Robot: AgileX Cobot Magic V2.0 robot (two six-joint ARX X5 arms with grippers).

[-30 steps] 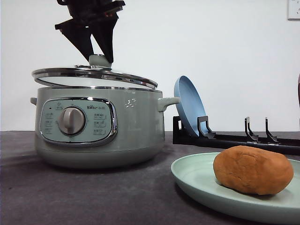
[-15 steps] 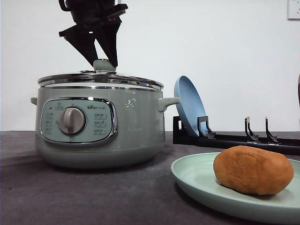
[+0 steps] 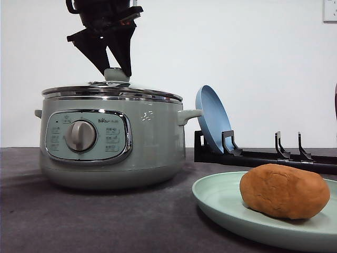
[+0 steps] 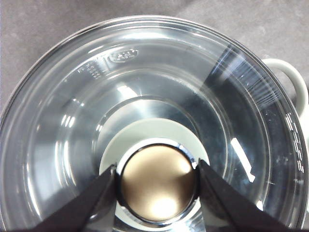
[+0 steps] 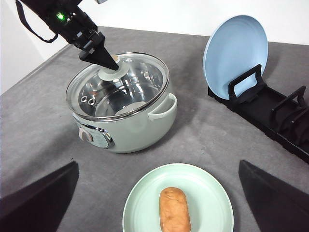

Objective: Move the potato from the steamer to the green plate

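Left gripper (image 3: pixel 117 71) pinches the lid knob (image 4: pixel 157 182) on the steamer (image 3: pixel 110 137), lid apparently seated; right gripper (image 5: pixel 159 203), fingers spread wide, hangs off to the side of the potato (image 5: pixel 175 209), which lies on the green plate (image 5: pixel 145 198) on the grey table (image 3: pixel 105 221), long axis roughly left to right.

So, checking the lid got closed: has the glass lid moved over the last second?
Yes. The glass lid came down from a tilt above the steamer rim and now sits level on it.
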